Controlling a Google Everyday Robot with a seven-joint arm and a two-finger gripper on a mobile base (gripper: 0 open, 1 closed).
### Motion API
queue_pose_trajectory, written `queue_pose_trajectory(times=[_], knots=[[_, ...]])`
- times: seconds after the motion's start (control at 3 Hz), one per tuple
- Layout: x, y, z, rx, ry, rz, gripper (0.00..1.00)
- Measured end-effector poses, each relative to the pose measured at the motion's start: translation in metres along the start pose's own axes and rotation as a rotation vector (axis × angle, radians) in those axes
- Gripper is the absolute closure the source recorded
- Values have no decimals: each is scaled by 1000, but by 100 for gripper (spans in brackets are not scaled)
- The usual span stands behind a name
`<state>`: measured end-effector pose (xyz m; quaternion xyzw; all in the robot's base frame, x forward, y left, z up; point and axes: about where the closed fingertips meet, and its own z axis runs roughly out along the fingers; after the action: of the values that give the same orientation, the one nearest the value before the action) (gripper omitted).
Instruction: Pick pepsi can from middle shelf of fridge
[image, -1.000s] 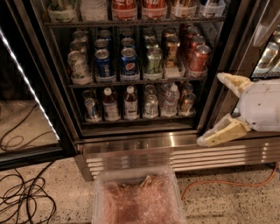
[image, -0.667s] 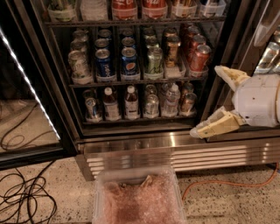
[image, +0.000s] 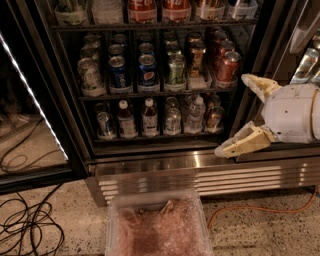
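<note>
The pepsi can (image: 148, 74), blue with a round globe logo, stands at the front of the middle shelf (image: 150, 93) of the fridge (image: 165, 165). A blue can with white lettering (image: 119, 75) is on its left and a green can (image: 176, 70) on its right. My gripper (image: 231, 115) is open and empty. It hangs in front of the fridge's right side, at about the height of the lower shelf, right of and below the pepsi can. Its cream fingers (image: 245, 142) point left.
Small bottles and cans fill the shelf below (image: 150, 120) and red cans (image: 227, 65) stand at the right of the middle shelf. The open door with a light strip (image: 35, 100) is at left. A clear plastic bin (image: 157, 227) sits on the floor below, with cables (image: 25, 225) at left and an orange cord (image: 260, 210) at right.
My gripper has moved a little left and up toward the fridge opening, still open. The cans have not moved.
</note>
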<state>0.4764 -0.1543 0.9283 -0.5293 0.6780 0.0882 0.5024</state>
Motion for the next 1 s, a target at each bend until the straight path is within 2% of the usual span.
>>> queue_pose_trajectory(times=[0.33, 0.67, 1.0], knots=[[4, 2, 10, 33, -22, 4, 0], [12, 7, 28, 103, -64, 18, 0], [3, -3, 32, 152, -68, -10, 0]])
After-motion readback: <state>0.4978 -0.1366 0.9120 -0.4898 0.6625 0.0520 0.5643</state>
